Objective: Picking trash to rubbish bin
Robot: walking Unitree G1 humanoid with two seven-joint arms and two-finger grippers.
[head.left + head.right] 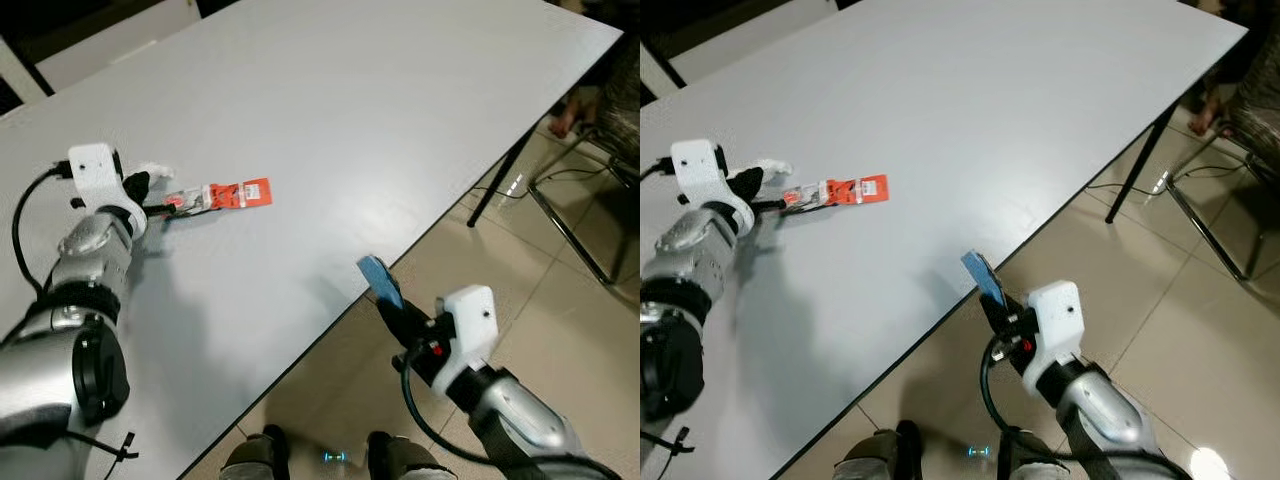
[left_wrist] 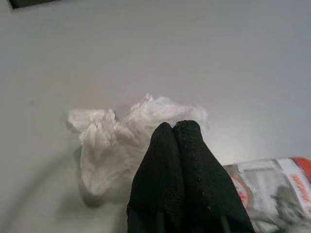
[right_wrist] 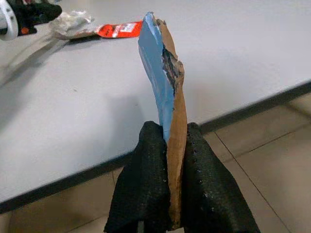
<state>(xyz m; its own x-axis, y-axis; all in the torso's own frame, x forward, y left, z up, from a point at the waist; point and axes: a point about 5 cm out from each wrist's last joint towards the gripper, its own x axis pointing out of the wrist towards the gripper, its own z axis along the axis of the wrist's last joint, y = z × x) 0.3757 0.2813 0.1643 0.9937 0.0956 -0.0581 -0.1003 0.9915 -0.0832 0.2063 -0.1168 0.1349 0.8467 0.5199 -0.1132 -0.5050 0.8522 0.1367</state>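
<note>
A crumpled white tissue (image 2: pixel 107 145) lies on the white table (image 1: pixel 350 110) at its left side, beside a red and silver wrapper (image 1: pixel 225 195). My left gripper (image 2: pixel 175 127) is shut, with its tips held above the tissue and the wrapper (image 2: pixel 272 179) just to one side. In the left eye view the left gripper (image 1: pixel 152 192) sits to the left of the tissue (image 1: pixel 158 170) and the wrapper. My right gripper (image 1: pixel 398 308) hangs off the table's near edge above the floor, shut on a torn blue and brown cardboard scrap (image 3: pixel 160 68) that stands up from its fingers.
A black table leg (image 1: pixel 498 182) and a metal chair frame (image 1: pixel 580 225) stand on the tiled floor (image 1: pixel 540 330) to the right. My own feet (image 1: pixel 262 452) show at the bottom. The table's edge runs diagonally just left of the right gripper.
</note>
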